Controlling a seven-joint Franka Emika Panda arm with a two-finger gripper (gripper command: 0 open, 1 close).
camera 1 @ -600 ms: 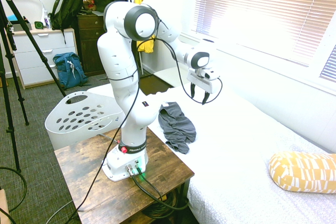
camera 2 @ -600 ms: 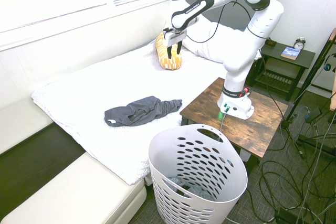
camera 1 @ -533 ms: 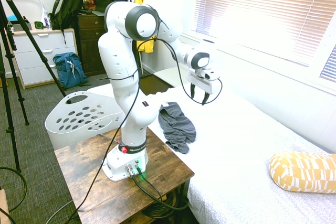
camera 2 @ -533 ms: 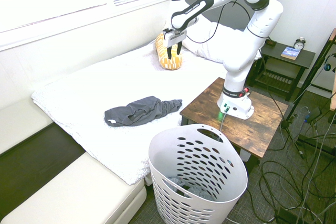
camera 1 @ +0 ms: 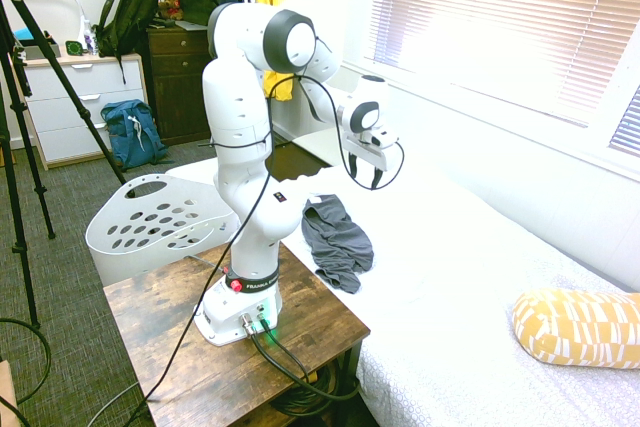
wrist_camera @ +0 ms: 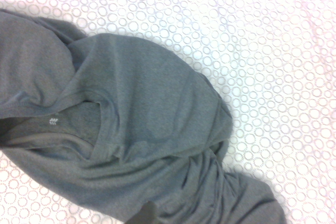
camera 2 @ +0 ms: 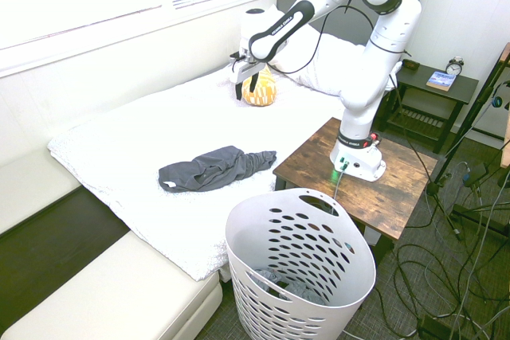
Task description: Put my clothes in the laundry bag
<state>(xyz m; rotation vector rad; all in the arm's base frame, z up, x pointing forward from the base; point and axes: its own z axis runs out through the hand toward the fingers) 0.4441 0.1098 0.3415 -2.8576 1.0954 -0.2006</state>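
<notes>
The white arm, seen from both sides of the bed. In the last half-second I have swung the gripper (camera 2: 244, 82) across the white bedspread with its small ring pattern (camera 1: 470, 277), away from the yellow patterned pillow (camera 2: 260, 90) and toward the soft charcoal-grey garment (camera 2: 213, 168). It now hangs in the air over the bed, pointing down, with its two dark fingers (camera 1: 375, 174) spread wide and nothing between them. The garment has not moved: it lies crumpled on the bedspread near the edge that faces the dark wooden table (camera 1: 170, 332), apart from the gripper and below it. The wrist view is filled by the garment (wrist_camera: 136, 145), its neckline and label showing, so the hand is roughly above the cloth.

The large white plastic laundry basket with oval holes (camera 2: 299, 276) stands on the floor just beside the table; some greyish fabric already lies at its bottom.

I judge this to be the end of the approach: nothing is grasped yet, so the whole of the carry remains. The next move calls for a descent onto a raised fold, where the fingers can pinch enough cloth. A thin pinch could let the garment slide free, or trail over the basket's rim.
</notes>
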